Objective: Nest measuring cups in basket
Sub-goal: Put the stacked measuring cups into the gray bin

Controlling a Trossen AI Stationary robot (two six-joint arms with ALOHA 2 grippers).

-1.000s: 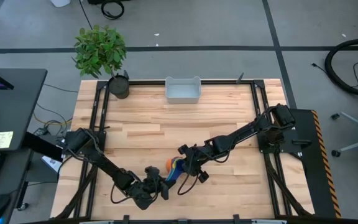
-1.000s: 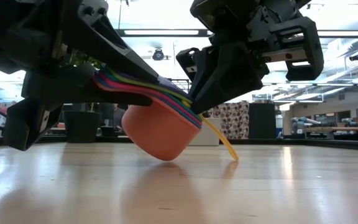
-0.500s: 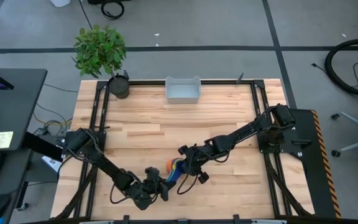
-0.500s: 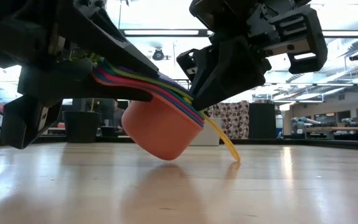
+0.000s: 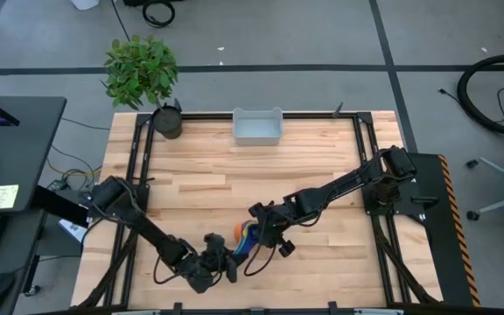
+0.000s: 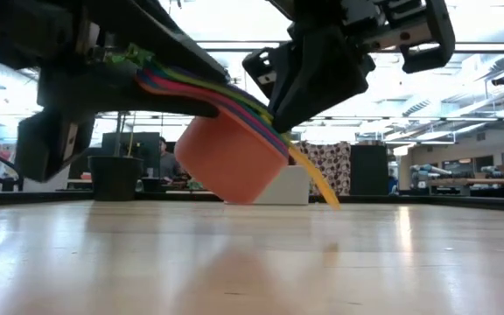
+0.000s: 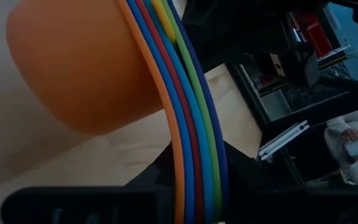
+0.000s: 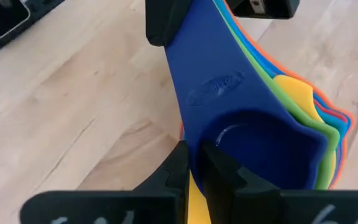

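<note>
The measuring cups are nested in one stack, orange outermost and dark blue innermost, with their flat handles fanned together. The stack hangs tilted near the table's front, between both grippers. My left gripper is shut on the handles. My right gripper is shut on the stack's rim from the other side. One yellow handle sticks out downward under the right gripper. The pale basket stands at the table's far edge. My left gripper pinches the stacked handles between its two fingers. It comes in nearly level from the table's near left. The handles run edge-on from the fingers to the bowls, and the stack hangs clear of the table. My right gripper grips the rim of the nested bowls, one finger inside the dark blue bowl and one outside. It slants down from the table's right. The stack is tilted, its orange bottom clear of the wood.
A dark plant pot with a leafy plant stands at the far left corner, beside the basket. Black frame rails run along the table's left and right sides. Bare wood lies between the stack and the basket.
Both grippers have gone up together with the stack. The orange cup's bottom, which was close to the table, now hangs clear above it, and the yellow handle's tip has come up off the wood too.
</note>
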